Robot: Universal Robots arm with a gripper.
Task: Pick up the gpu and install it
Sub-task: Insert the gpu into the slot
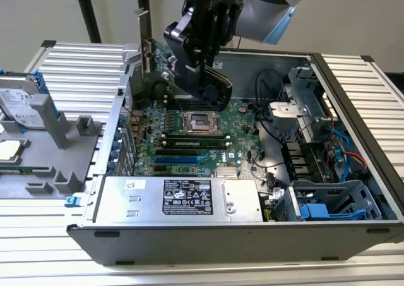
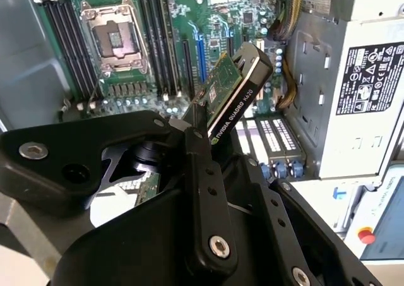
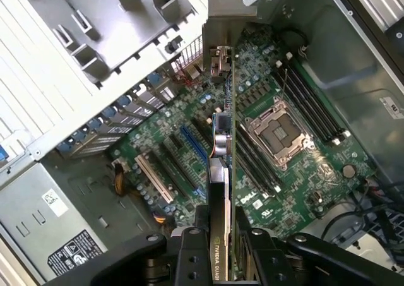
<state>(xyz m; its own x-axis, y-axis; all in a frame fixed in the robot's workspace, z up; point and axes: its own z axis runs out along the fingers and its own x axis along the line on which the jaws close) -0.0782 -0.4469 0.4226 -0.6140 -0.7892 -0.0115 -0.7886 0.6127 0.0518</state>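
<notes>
- Drive (image 1: 19,101) with a white printed label lies at the exterior view's left.
- Pick-up looks done: the gpu (image 1: 156,62) hangs edge-down above the motherboard (image 1: 243,114), clear of its slots, so seating remains.
- Gripper (image 3: 219,248) is clamped on the gpu's lettered black shroud.
- Power supply (image 1: 126,201) bears a black label.
</notes>
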